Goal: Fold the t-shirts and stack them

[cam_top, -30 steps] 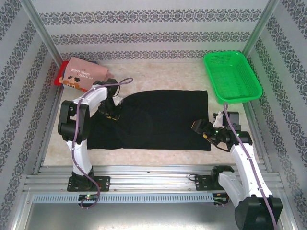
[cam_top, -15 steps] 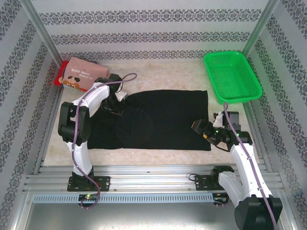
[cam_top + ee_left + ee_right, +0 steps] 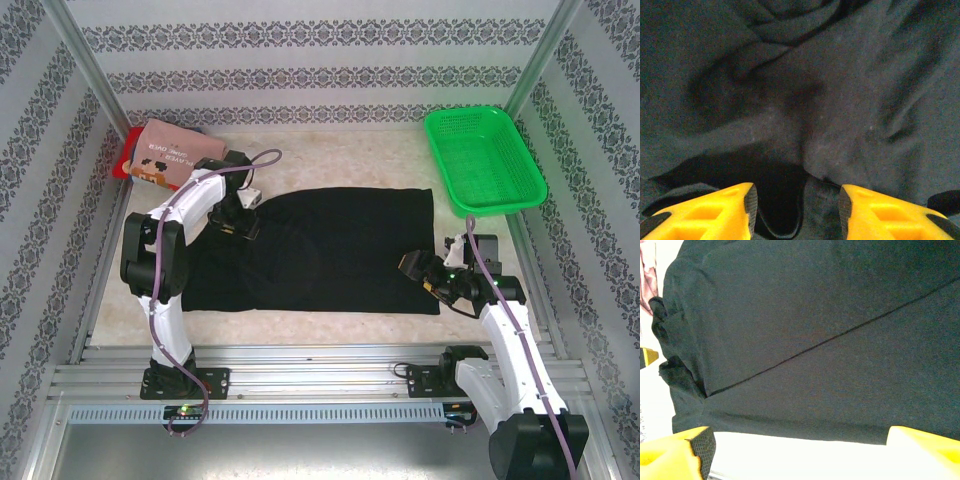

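Item 1. Left gripper: yellow fingers parted, nothing clamped between them; poised low over the rumpled far-left corner of the plain black cloth t-shirt, whose folds and creases lie just under the tips

Item 2. Right gripper: yellow fingers spread wide, holding nothing; placed at the near-right part of the same shirt, its near hem just ahead of the tips, with pale table showing below

Item 3. Plain black cloth t-shirt: spread mostly flat across the middle of the beige stone-patterned table, between the two arms; one straight fold line crosses it diagonally in the right wrist view

Item 4. Pink cloth t-shirt with dark lettering: folded, far-left corner, lying on a red cloth t-shirt; well apart from the black one

Item 5. Green plastic mesh basket: far-right corner, standing flat on the table
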Available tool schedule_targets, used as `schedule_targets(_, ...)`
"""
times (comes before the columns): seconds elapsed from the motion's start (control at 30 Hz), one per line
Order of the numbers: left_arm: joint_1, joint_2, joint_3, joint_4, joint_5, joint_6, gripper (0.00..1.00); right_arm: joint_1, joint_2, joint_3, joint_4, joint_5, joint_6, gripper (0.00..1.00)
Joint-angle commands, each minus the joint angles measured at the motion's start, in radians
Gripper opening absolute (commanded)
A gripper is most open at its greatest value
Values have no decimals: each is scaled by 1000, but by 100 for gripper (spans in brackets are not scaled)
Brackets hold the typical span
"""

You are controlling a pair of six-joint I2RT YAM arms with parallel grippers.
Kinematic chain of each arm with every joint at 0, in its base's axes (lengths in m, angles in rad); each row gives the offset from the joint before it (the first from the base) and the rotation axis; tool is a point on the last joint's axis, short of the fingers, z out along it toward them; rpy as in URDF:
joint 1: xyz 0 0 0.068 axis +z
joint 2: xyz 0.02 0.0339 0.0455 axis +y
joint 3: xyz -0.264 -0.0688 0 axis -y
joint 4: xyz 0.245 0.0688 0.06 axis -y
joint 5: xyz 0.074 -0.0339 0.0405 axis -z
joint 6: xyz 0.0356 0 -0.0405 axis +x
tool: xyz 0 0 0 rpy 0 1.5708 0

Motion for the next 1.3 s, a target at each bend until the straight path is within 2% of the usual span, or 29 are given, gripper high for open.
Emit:
schedule_targets(0.0, 15, 16, 7, -83, 9, 0, 49, 14, 3, 1, 7, -23, -17, 90)
schedule_targets(0.1, 20, 23, 5, -101, 7, 0, 49, 15, -5, 10, 16, -43, -37, 92)
schedule_targets(0.17, 27, 27, 5, -108, -6, -1, 49, 19, -22, 21, 31, -67, -53, 98)
schedule_targets(0.43, 38, 22, -9, -123, -7, 0, 49, 42, -90, 61, 68, -151, -98, 98)
schedule_targets(1.1, 37, 63, -35, -120, -46, -16, 48, 69, -60, 72, 84, -157, -86, 98)
schedule_targets(1.2, 38, 65, -50, -111, -31, -16, 46, 69, -60, 71, 83, -151, -84, 98)
schedule_targets(1.27, 37, 62, -55, -108, -19, -18, 41, 69, -58, 69, 88, -150, -81, 98)
